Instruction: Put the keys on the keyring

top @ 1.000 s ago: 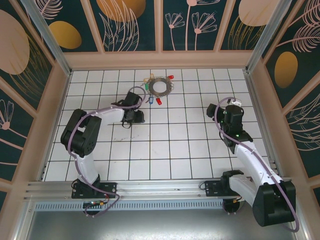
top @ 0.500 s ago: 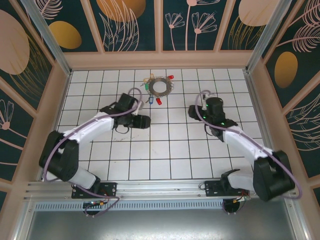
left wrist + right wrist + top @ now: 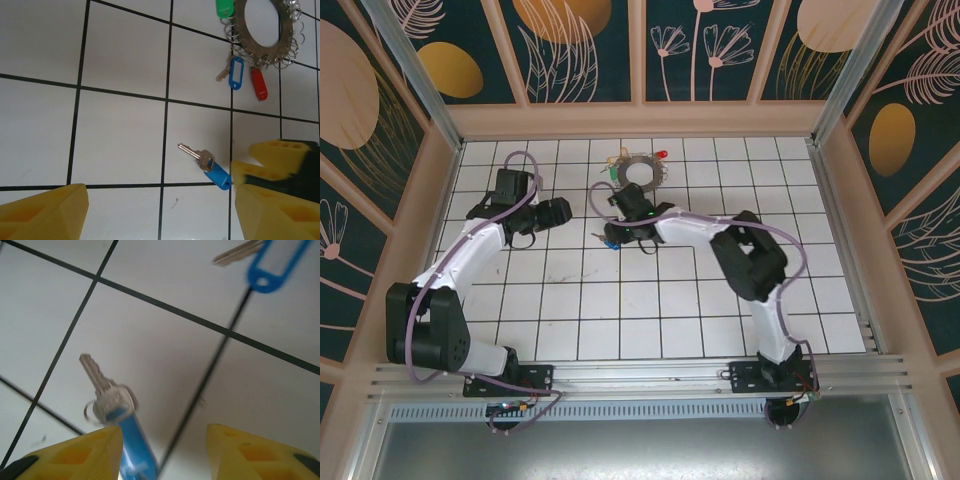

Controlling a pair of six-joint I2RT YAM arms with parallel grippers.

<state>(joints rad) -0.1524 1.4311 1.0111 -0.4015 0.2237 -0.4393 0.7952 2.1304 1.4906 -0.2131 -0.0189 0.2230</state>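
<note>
Keyring [image 3: 638,172] lies flat on the white tiled table [image 3: 680,300] at its 12 o'clock end. It is a grey ring with small wire loops along its rim. In the left wrist view three keys hang from those loops. The green key [image 3: 224,7] is at the ring's 10 o'clock. The blue-tagged key [image 3: 235,73] and the red key [image 3: 258,84] are at its 6 to 7 o'clock. A fourth, the loose key [image 3: 206,163] with a blue head, lies apart from the ring toward 6 o'clock, its blade pointing to 10 o'clock in that view.

The right end effector [image 3: 162,440] is low over it with its fingers apart. The blue head lies between them, beside the finger [image 3: 70,452] at 7 o'clock of the right wrist view, and is not pinched. In the top view the left end effector [image 3: 160,215] is off toward 9 to 10 o'clock of the loose key, fingers spread wide with nothing held.
</note>
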